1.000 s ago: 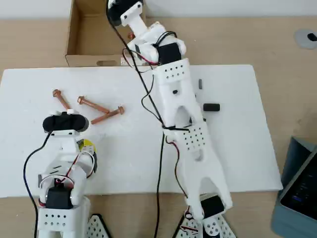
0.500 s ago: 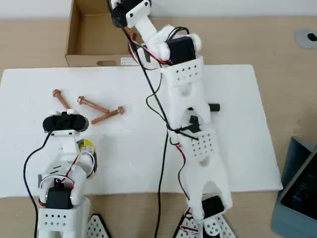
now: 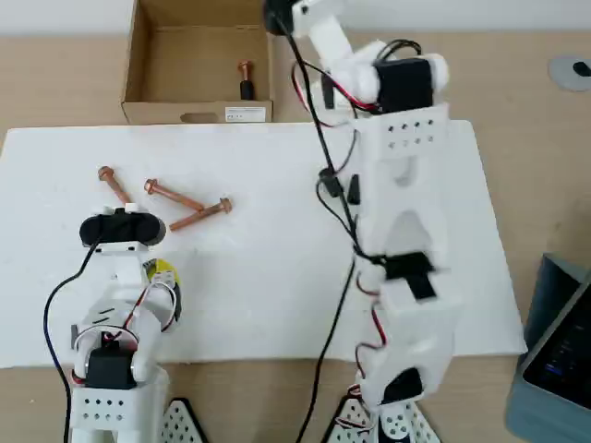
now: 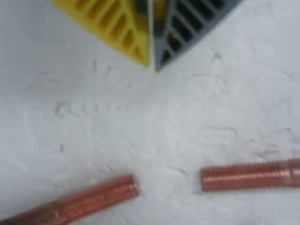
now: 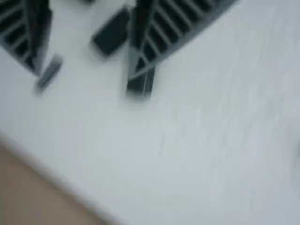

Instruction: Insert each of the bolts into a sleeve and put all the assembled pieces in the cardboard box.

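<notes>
Right jaws, released, swung off the box (image 3: 180, 60) (assembled bolt (image 3: 245, 77) inside); left jaws clenched.

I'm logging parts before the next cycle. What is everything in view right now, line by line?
cardboard box: one, brown, on the table past the mat's far edge
assembled piece: one, copper bolt in a black sleeve, lying inside the box
bolts: three, copper, loose on the mat in front of the left arm
sleeve: at least one, black, on the mat by the right gripper
small grey piece: one, on the mat near that sleeve
mat: one, white, covering the table's middle
table: one, tan wood
device: one, grey, at the table's right edge
left gripper: yellow and grey, shut, above the mat near two bolt ends
right gripper: dark, open, above the mat
</notes>
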Action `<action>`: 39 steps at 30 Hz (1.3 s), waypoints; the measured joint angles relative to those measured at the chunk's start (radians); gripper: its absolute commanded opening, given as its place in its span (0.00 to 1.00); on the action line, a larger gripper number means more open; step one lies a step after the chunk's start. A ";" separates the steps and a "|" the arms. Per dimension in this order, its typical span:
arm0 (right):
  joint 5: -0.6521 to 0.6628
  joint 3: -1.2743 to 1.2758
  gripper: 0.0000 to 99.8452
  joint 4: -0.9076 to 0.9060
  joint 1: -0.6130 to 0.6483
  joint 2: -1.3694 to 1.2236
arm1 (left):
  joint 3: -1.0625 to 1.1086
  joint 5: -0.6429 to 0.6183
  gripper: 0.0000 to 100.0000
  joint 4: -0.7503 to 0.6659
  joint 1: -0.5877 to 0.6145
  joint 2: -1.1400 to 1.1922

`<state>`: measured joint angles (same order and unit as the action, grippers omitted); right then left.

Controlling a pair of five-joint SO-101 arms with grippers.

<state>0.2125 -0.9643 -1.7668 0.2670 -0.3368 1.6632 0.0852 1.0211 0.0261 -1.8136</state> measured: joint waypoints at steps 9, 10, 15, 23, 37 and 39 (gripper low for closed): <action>0.089 0.531 0.14 0.000 -0.087 0.207 | 0.000 0.000 0.00 0.000 0.000 0.000; 0.104 0.563 0.14 0.000 -0.098 0.209 | 0.000 0.000 0.00 0.000 0.000 0.000; 0.259 0.706 0.14 0.000 -0.150 0.213 | 0.000 0.000 0.00 0.000 0.000 0.000; 0.552 0.919 0.15 0.097 -0.193 0.213 | 0.000 0.000 0.00 0.000 0.000 0.000; 0.789 1.109 0.21 0.275 -0.192 0.213 | 0.000 0.000 0.00 0.000 0.000 0.000; 0.799 1.129 0.21 0.296 -0.192 0.213 | 0.000 0.000 0.00 0.000 0.000 0.000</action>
<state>1.0119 0.1649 -1.4707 0.0752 -0.1235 1.6632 0.0852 1.0211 0.0261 -1.8136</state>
